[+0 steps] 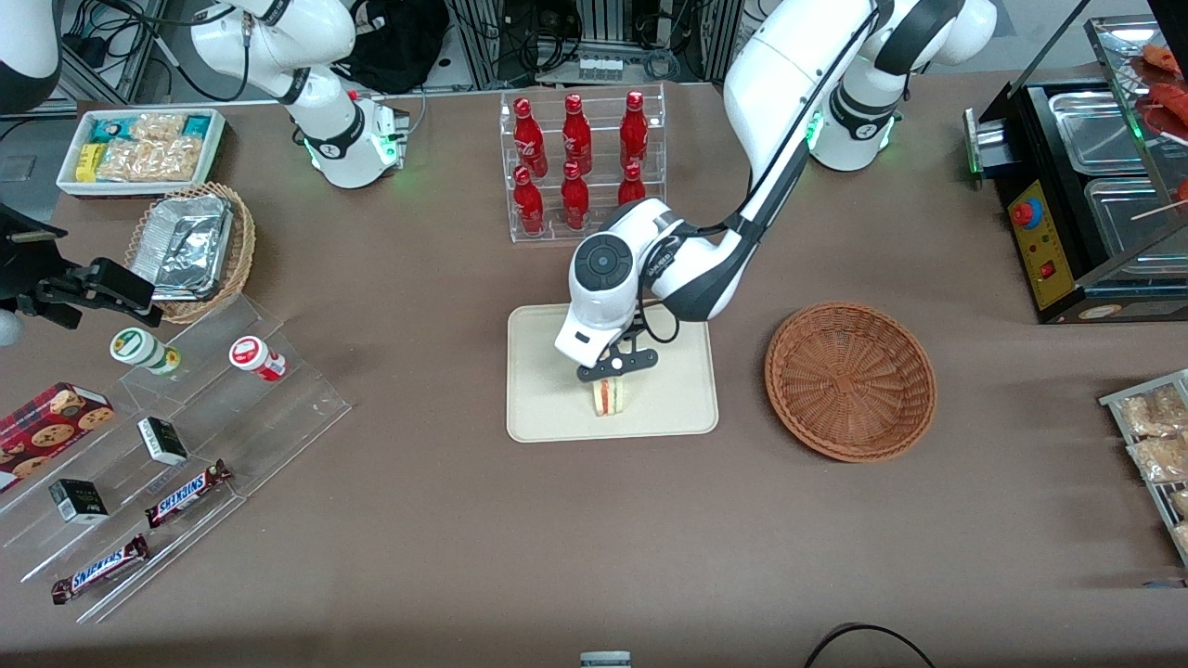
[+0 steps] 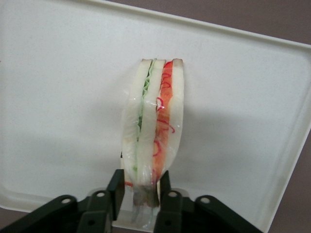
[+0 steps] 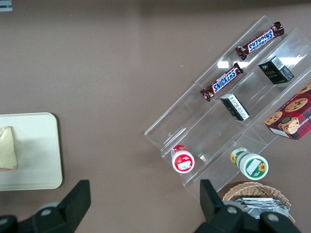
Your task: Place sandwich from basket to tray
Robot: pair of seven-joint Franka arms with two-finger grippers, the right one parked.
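Brown table (image 1: 445, 520) | one tray (image 1: 548, 417) | one basket (image 1: 849, 380) | claw (image 1: 616, 371) pinching one sandwich (image 2: 154, 126)

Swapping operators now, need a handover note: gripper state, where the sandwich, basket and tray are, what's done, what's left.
Left gripper: over the tray, fingers shut on the sandwich.
Sandwich: wrapped, standing on its edge on the tray, about the middle, front to back.
Tray: mid-table, beside the basket.
Basket: nothing in it, toward the working arm's end of the table.
Done: sandwich out of the basket and brought to the tray.
Left: open the fingers, lift the arm away; watch whether the sandwich tips once released.
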